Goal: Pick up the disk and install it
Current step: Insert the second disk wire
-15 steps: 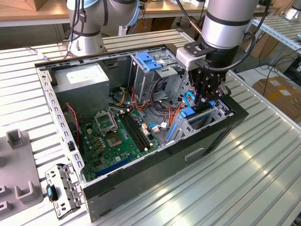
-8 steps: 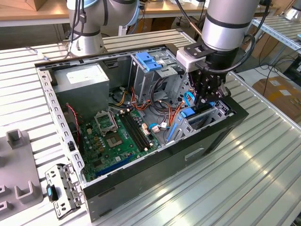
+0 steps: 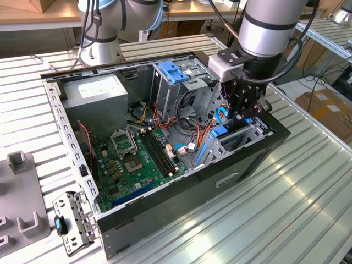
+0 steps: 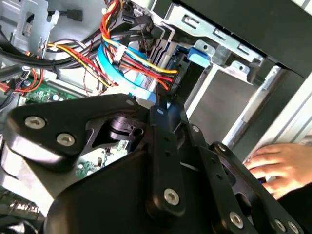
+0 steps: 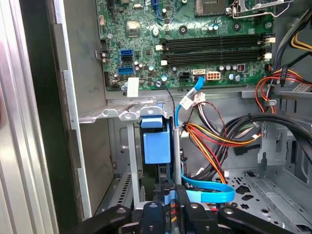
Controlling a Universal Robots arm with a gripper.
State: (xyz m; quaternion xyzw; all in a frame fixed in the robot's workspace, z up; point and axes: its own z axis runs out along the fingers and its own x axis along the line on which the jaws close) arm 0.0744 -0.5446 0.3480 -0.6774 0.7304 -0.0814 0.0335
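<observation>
Little room: gripper (inside case) crowds disk, bay wall.

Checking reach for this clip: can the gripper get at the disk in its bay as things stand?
Probably yes. The gripper hangs right above the disk, which stands on edge in the metal bay with its blue carrier exposed. The flat blue cable and wire bundle lie beside it, not across it.
</observation>
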